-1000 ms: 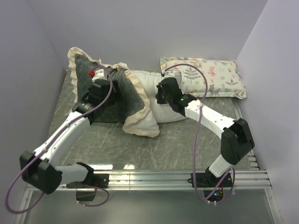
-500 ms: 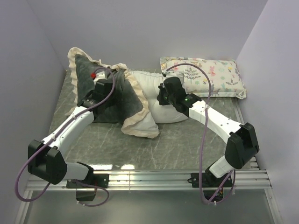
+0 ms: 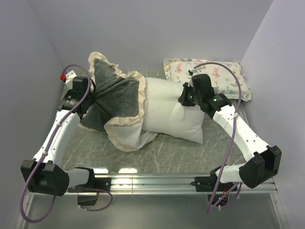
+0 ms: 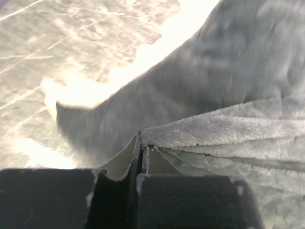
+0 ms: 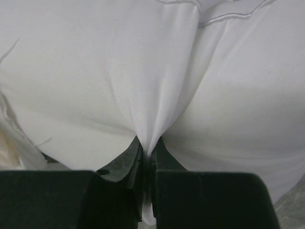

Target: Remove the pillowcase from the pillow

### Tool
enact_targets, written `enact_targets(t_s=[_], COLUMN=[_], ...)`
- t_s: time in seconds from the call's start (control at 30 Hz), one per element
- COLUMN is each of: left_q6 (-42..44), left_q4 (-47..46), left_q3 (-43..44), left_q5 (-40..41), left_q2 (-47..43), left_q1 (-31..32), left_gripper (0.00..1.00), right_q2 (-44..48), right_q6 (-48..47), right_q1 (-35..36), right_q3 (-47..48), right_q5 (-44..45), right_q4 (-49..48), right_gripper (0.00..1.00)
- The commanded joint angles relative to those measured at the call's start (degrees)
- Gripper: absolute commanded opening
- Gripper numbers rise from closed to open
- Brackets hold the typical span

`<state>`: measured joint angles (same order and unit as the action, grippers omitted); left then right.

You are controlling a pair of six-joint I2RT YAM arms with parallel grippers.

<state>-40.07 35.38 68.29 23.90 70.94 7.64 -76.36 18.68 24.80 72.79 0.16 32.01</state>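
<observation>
The cream-ruffled grey plush pillowcase (image 3: 116,93) is pinched shut in the left claw (image 4: 139,143) at nine o'clock, the plain white stuffed pillow (image 3: 171,112) likewise in the right claw (image 5: 148,148), for pulling apart.

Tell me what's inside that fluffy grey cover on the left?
The white pillow goes into the grey pillowcase at its left end; the rest sticks out to the right. How far it reaches inside is hidden by the fabric.

Left end of pillow (image 3: 171,112) hidden inside pillowcase (image 3: 116,95); left wrist view blurred; patterned pillow (image 3: 224,76) partly behind right arm (image 3: 238,128)
</observation>
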Motion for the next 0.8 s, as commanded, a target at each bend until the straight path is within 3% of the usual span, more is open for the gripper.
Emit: enact_targets(t_s=[0.0,0.1,0.2,0.3,0.4,0.47,0.5,0.6,0.7,0.77], left_q6=[-0.88,-1.06,1.13,0.79,0.61,0.0,-0.18,-0.44,-0.27,-0.44], left_q4=[2.68,1.19,-3.88,-5.22,-9.86,-11.38,-11.82,-11.82,-11.03,-10.94], left_q3=[1.06,-0.95,-4.55,-6.67,-10.53,-12.12,-12.83,-12.49,-11.69,-11.6], left_q5=[12.13,10.12,3.02,-3.14,-9.91,-11.76,-11.77,-11.68,-11.42,-11.68], left_q2=[-3.17,-4.4,-3.01,5.14,8.68,9.3,9.66,9.83,9.31,8.69], left_q1=[-4.64,-9.12,-11.51,-11.42,-11.42,-10.72,-10.37,-9.22,-8.52,-8.17], left_gripper=[0.0,0.0,0.0,0.0,0.0,0.0,0.0,0.0,0.01,0.01], right_q2=[4.28,4.64,4.02,3.32,2.44,2.88,3.32,4.55,3.94,3.41], right_q6=[-1.28,-1.45,-1.54,-1.45,-1.97,-2.15,-2.15,-2.24,-2.5,-2.59], right_q1=[-4.93,-8.0,-9.94,-9.07,-5.56,-3.19,0.04,7.42,13.24,16.5], right_q3=[4.72,4.11,3.32,1.22,-0.02,-0.37,-0.46,1.11,3.66,3.67], right_q5=[5.81,4.76,2.74,-2.16,-0.61,2.79,4.74,11.07,18.97,16.99], right_q4=[3.23,2.97,2.45,0.78,-0.11,-0.54,-0.81,-0.29,1.74,1.39], right_gripper=[0.0,0.0,0.0,0.0,0.02,0.18,0.41,0.66,0.74,0.75])
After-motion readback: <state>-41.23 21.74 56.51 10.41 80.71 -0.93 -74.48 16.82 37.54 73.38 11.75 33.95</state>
